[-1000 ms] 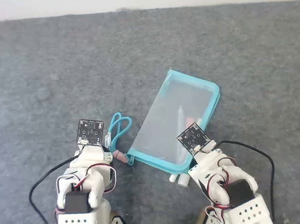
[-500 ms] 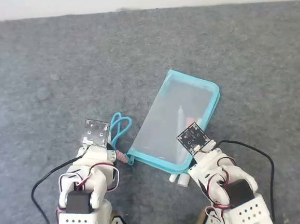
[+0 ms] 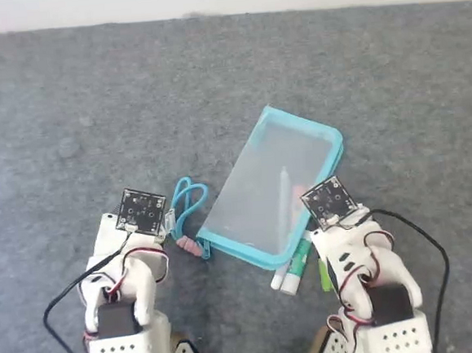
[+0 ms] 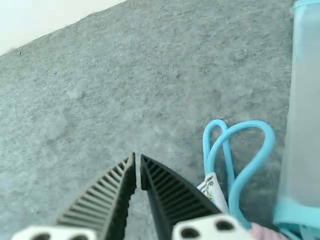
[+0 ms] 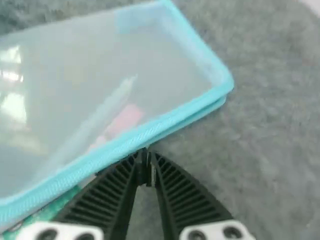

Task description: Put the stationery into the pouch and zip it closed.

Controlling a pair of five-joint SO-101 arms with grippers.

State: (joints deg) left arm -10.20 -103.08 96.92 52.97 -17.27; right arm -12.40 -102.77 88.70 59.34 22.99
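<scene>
Since the earlier frames the right arm (image 3: 363, 258) has swung to the right, off the pouch's near edge, uncovering more of the markers (image 3: 291, 269) that poke out of the pouch's near end; the pouch (image 3: 273, 186) itself has slid a touch left and far; the left arm (image 3: 135, 270) has rocked forward and back, ending near where it was.

The translucent pouch with teal trim lies slantwise on the grey felt mat (image 3: 91, 98), its far corner to the right, its near corner to the left; inside it show a pale pen (image 3: 284, 193) and a pink item (image 3: 299, 194); a white marker and one with a green label stick out of the near end onto the mat.

The right gripper (image 5: 146, 156) has its ribbed jaws together, tips right at the pouch's teal edge; whether they pinch anything I cannot tell.

The left gripper (image 4: 137, 161) has its jaws closed with nothing between them, over bare mat just left of the blue cord loop (image 3: 187, 199); the loop runs to a pink tag (image 3: 190, 245) by the pouch's near-left corner.
</scene>
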